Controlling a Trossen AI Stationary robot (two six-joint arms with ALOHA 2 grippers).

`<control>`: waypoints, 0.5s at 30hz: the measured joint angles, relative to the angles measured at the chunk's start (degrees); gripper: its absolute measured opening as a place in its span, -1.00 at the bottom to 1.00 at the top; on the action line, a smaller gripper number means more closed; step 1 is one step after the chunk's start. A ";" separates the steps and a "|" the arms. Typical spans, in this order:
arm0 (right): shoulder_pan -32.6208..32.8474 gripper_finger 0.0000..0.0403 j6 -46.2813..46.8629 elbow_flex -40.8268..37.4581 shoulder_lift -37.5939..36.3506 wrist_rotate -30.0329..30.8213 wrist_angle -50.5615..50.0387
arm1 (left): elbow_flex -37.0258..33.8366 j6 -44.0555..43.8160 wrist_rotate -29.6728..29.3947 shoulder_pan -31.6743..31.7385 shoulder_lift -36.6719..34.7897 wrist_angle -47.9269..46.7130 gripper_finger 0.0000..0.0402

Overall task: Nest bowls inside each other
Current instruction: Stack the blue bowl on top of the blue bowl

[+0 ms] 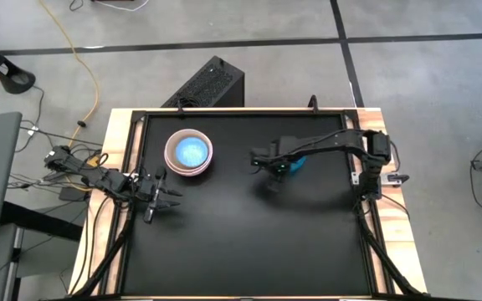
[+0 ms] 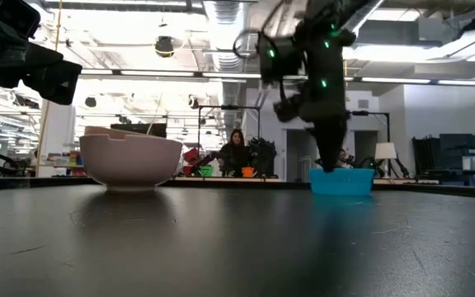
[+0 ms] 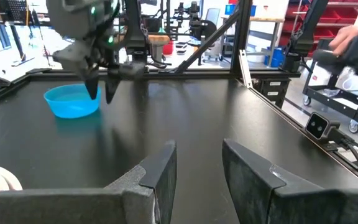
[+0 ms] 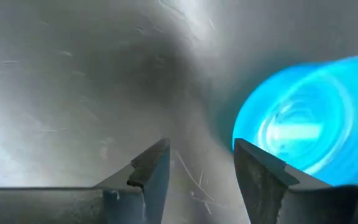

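A teal-blue bowl (image 1: 298, 165) stands upright on the black table, right of centre; it also shows in the low view (image 2: 341, 181) and the left wrist view (image 3: 73, 101). My right gripper (image 3: 101, 92) points down over the bowl's rim on the side toward the table's left, open. One finger is over the bowl (image 4: 303, 118) and the other outside it. A stack of larger bowls (image 1: 189, 153) holds a light blue bowl in a pink one, at the far left. My left gripper (image 1: 171, 199) waits open at the left edge. My right gripper has its fingers (image 4: 261, 169) on either side of the teal-blue bowl's rim (image 2: 326, 172), coming from above. Whether they touch the rim, I cannot tell. The bowl rests with its base on the table.
The table has a raised frame (image 1: 224, 112) all round. A black box (image 1: 207, 84) lies on the floor beyond the far edge. Bare tabletop (image 1: 249, 242) spreads across the middle and the near half. People and shelves show in the room behind.
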 joint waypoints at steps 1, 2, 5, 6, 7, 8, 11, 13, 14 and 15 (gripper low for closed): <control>-0.42 -0.06 0.79 -1.37 0.00 0.54 0.84 | 0.00 0.00 0.00 0.00 0.02 0.00 -0.41; -0.71 -0.07 1.47 -2.55 0.00 1.25 1.73 | 0.00 0.00 0.00 -0.01 0.02 0.00 -0.41; -1.29 -0.08 2.10 -5.31 0.00 2.02 4.91 | 0.00 -0.02 0.00 0.00 0.00 0.00 -0.41; -1.36 -0.09 2.12 -5.91 0.00 2.00 6.27 | 0.00 0.00 0.00 -0.01 0.01 0.00 -0.41; -1.34 -0.10 2.16 -6.39 0.00 2.02 7.35 | 0.00 0.00 0.00 -0.01 0.01 0.00 -0.41; -1.30 -0.11 2.16 -6.67 0.02 1.89 8.10 | 0.00 0.00 0.00 0.00 0.01 -0.01 -0.41; -1.04 -0.14 1.70 -6.60 0.00 1.41 9.17 | 0.00 0.00 0.00 0.00 0.00 0.00 -0.41; -0.77 -0.15 0.69 -5.51 0.00 1.33 7.72 | 0.00 0.00 0.00 -0.01 0.02 0.00 -0.41; -0.66 -0.16 0.41 -4.69 -0.09 1.33 6.44 | 0.00 0.00 0.00 0.00 0.00 -0.01 -0.41; -0.64 -0.16 0.23 -3.72 -0.24 1.35 5.25 | 0.00 0.00 0.00 0.00 0.00 0.00 -0.41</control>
